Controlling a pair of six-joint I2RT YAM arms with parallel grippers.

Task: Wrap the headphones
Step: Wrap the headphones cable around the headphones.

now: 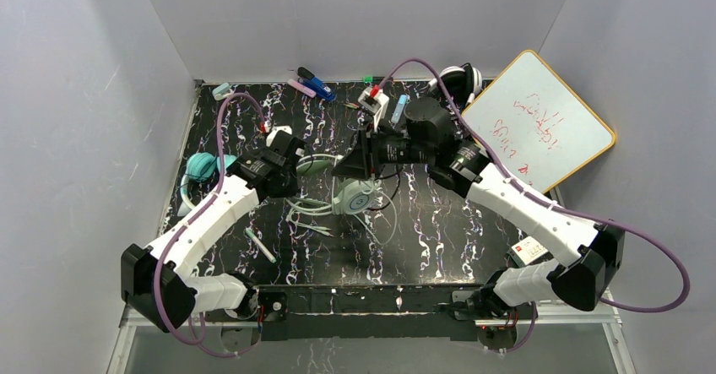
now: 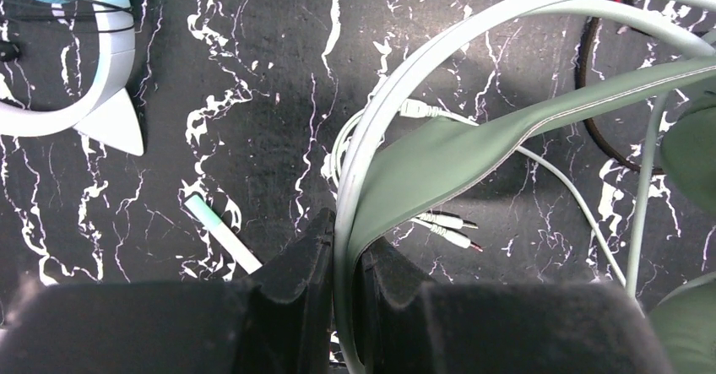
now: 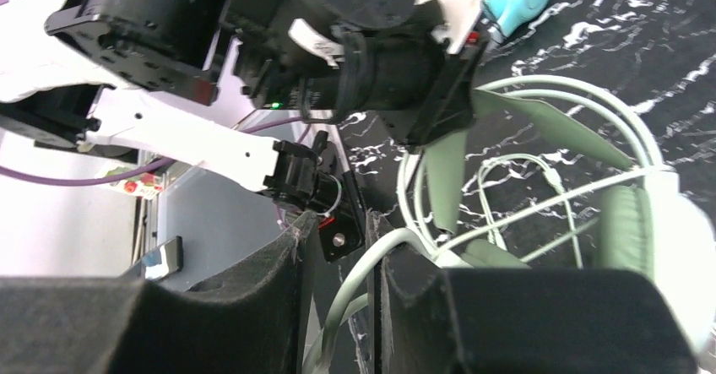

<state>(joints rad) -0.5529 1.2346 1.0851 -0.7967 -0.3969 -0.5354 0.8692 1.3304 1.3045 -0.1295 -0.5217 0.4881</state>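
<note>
Your left gripper pinches the mint-green headset's band; the right gripper, jaws slightly apart, has the pale cable between them. Keep the cable taut while winding.

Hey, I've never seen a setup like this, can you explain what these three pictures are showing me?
These are two robot arms bolted to a table's near edge, each ending in a two-finger end effector. The top view looks down from above and behind; the other two come from cameras on each wrist.

On the black marbled table lie mint-green headphones, teal headphones at the left, a black-and-white pair at the back, a whiteboard and small pens.

The left end effector is clamped on the mint headphones' band. The right end effector has the pale cable running between its fingers; whether it grips it, I cannot tell.
</note>
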